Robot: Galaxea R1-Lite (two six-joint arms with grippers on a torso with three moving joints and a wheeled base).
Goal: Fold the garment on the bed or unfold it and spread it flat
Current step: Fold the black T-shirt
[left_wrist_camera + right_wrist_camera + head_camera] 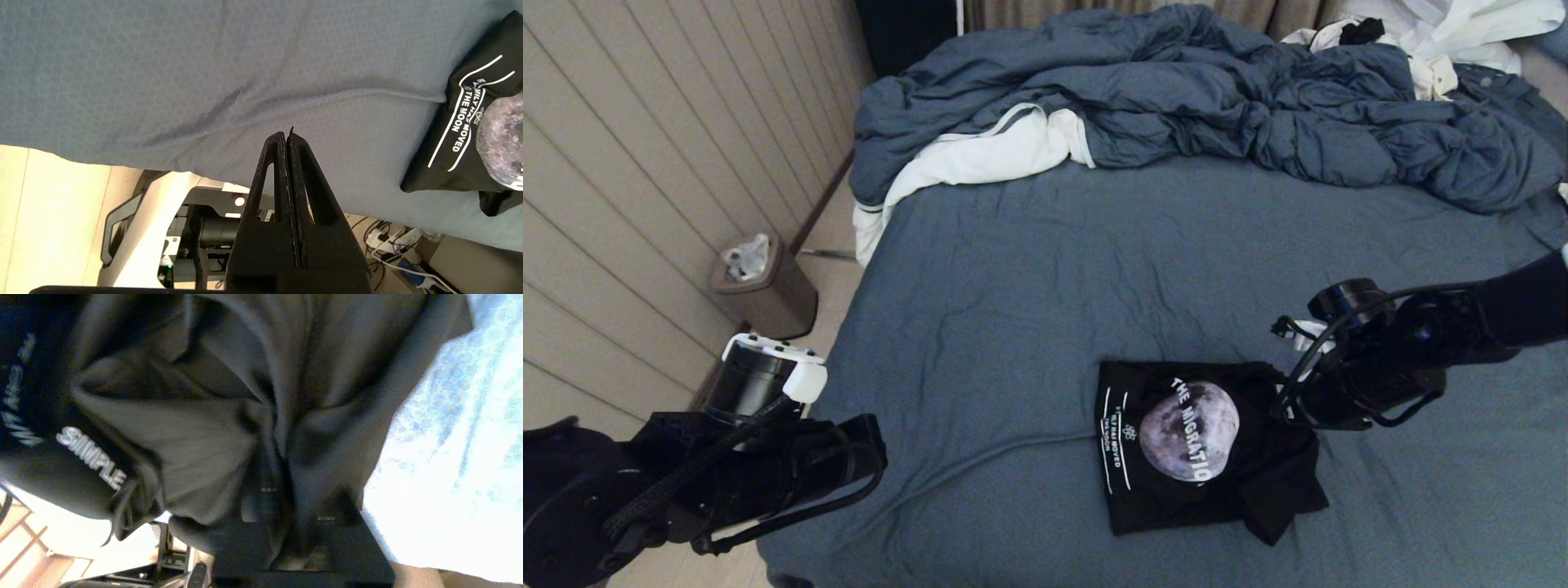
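Head view shows the black T-shirt point(1192, 445) folded on the bed point(1013, 310), its right edge bunched at the right gripper point(1286, 408), whose grip I cannot tell. Judged mid-release; next, withdrawing cleanly. Left gripper point(287, 136), pressed together, idles well aside.

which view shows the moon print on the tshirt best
The head view: the whole grey moon print shows on the folded black T-shirt. The left wrist view catches only the print's edge beside white text. The right wrist view shows bunched black fabric and some lettering, no moon.
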